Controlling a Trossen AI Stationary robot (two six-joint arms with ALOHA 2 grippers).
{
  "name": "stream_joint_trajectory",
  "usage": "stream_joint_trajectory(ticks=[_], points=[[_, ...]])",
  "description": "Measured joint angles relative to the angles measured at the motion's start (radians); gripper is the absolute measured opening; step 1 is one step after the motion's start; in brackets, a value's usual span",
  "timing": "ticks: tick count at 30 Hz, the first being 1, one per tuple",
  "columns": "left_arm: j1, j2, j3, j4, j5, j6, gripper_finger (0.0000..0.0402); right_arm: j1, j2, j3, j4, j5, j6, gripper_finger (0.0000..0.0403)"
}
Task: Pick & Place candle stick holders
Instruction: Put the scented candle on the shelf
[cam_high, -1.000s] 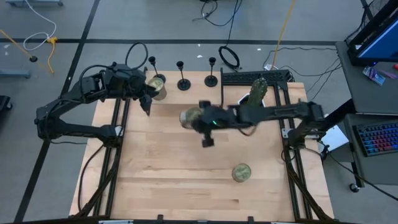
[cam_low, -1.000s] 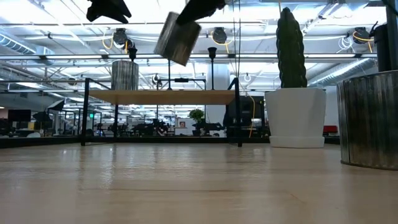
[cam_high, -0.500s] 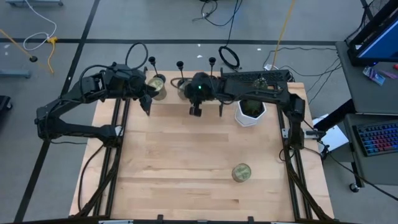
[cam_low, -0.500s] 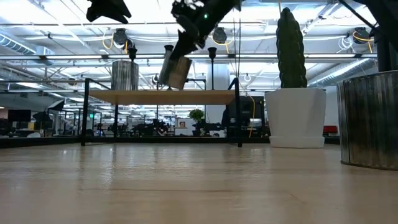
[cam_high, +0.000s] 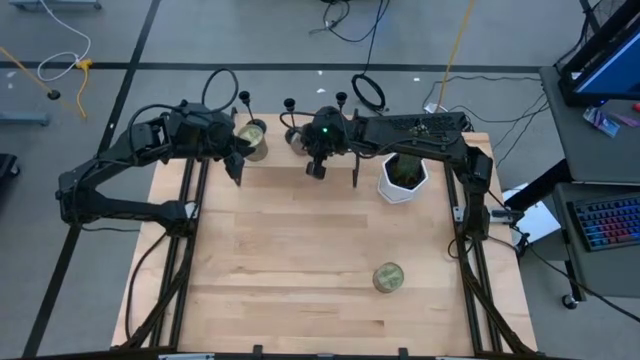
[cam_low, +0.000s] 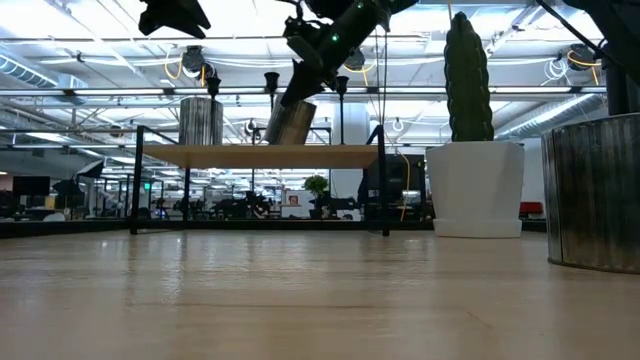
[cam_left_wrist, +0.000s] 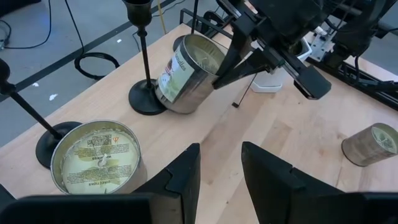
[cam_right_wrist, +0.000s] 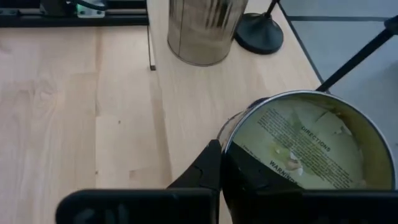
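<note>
Your right gripper (cam_left_wrist: 233, 59) is clamping a tilted jar (cam_left_wrist: 186, 73), its bottom edge touching the raised shelf just beside the middle candle stick holder (cam_left_wrist: 144, 59). Your left gripper (cam_left_wrist: 217, 177) is hanging parted and empty near another jar (cam_left_wrist: 96, 155).

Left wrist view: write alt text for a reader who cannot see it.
The right tool holds a tilted metal can by its rim, at the raised wooden shelf, beside a black candle stick holder. A second can stands nearer, by another holder; the left tool is open and empty.
</note>
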Motion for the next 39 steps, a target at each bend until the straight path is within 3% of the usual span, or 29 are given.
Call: stream_joint_trajectory(ticks=[12, 21, 25, 33, 39], points=[[0.0, 0.0, 0.0, 0.001, 0.0, 0.01, 0.0124, 0.0, 0.0, -0.002, 0.005, -0.001, -0.022, 0.0038], [0.0, 0.0, 0.0, 0.001, 0.0, 0.02, 0.0124, 0.001, 0.0, -0.003, 0.014, -0.008, -0.053, 0.003], [0.0, 0.0, 0.0, 0.001, 0.0, 0.02, 0.0124, 0.0, 0.0, -0.003, 0.019, -0.073, -0.075, 0.0025], [0.0, 0.0, 0.0, 0.001, 0.0, 0.022, 0.0124, 0.008, 0.0, -0.078, 0.22, -0.078, -0.151, 0.0029], [0.0, 0.0, 0.0, -0.011, 0.0, 0.022, 0.0124, 0.008, 0.0, -0.086, 0.221, -0.076, -0.184, 0.0056]])
